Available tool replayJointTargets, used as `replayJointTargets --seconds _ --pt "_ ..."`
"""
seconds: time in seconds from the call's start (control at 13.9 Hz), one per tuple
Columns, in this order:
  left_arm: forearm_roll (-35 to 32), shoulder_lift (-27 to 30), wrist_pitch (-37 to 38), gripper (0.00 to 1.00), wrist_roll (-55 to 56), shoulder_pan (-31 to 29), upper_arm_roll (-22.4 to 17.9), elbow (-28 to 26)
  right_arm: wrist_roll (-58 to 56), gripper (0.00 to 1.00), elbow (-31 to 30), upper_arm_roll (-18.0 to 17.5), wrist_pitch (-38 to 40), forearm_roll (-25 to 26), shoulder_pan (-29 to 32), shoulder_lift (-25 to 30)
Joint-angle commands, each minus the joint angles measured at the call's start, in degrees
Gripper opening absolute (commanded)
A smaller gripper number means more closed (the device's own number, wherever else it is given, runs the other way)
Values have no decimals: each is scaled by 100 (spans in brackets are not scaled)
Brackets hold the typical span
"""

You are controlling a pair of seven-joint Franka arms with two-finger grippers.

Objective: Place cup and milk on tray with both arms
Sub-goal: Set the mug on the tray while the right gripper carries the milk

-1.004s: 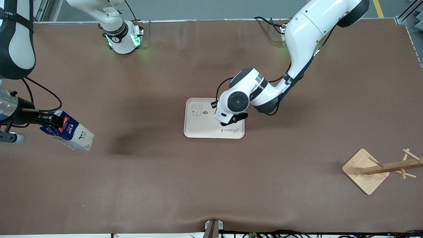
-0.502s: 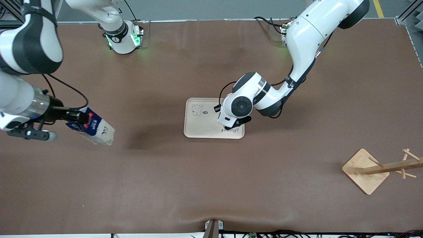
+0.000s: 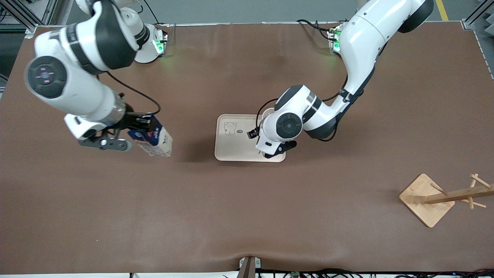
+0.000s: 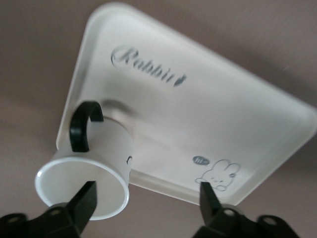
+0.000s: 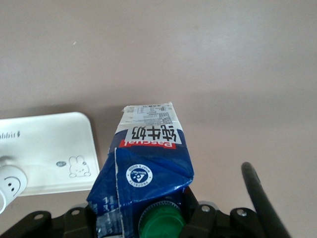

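Observation:
The cream tray (image 3: 235, 148) lies mid-table. The cup (image 4: 86, 173) stands upright on the tray's corner farthest from the front camera, toward the left arm's end. Only its rim (image 3: 265, 113) shows past the left arm in the front view. It also shows in the right wrist view (image 5: 7, 186). My left gripper (image 4: 148, 201) is open and empty above the tray (image 4: 198, 109), with one finger (image 4: 84, 201) in front of the cup's rim. My right gripper (image 3: 144, 129) is shut on the milk (image 3: 156, 141), held tilted over the table beside the tray. Its green cap (image 5: 161, 223) sits between the jaws.
A square wooden rack base (image 3: 424, 199) with a pegged post stands toward the left arm's end, nearer to the front camera. The brown table (image 3: 247, 216) spreads around the tray. The right arm's elbow hangs over the table near its base.
The right arm has carried the milk from the right arm's end toward the tray. The left gripper has shifted a little over the tray, toward the front camera.

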State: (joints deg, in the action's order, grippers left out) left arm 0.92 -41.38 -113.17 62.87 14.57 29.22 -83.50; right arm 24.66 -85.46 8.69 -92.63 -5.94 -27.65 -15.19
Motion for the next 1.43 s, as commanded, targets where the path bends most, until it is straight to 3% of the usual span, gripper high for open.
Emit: replayJointTargets --seconds 0.0,0.14,0.65,1.0,1.36 --pt "-336 489 487 100 -2 -269 -101 167 249 3 38 63 35 -511 -293 -220" --pt "-565 788 743 100 -46 -647 -92 194 530 5 47 63 -44 -1013 -433 -396" --pt "-1409 1825 1710 100 -1389 -1755 -101 194 1832 11 65 72 -799 -989 -1294 -915" --pt "-1427 2441 1938 100 -2215 -2432 -100 194 1797 12 39 63 -844 -997 -1619 -1372" --pt "-1410 2986 2264 100 -3210 -2854 -100 194 1823 12 30 63 -1090 -1015 -1840 -1478"
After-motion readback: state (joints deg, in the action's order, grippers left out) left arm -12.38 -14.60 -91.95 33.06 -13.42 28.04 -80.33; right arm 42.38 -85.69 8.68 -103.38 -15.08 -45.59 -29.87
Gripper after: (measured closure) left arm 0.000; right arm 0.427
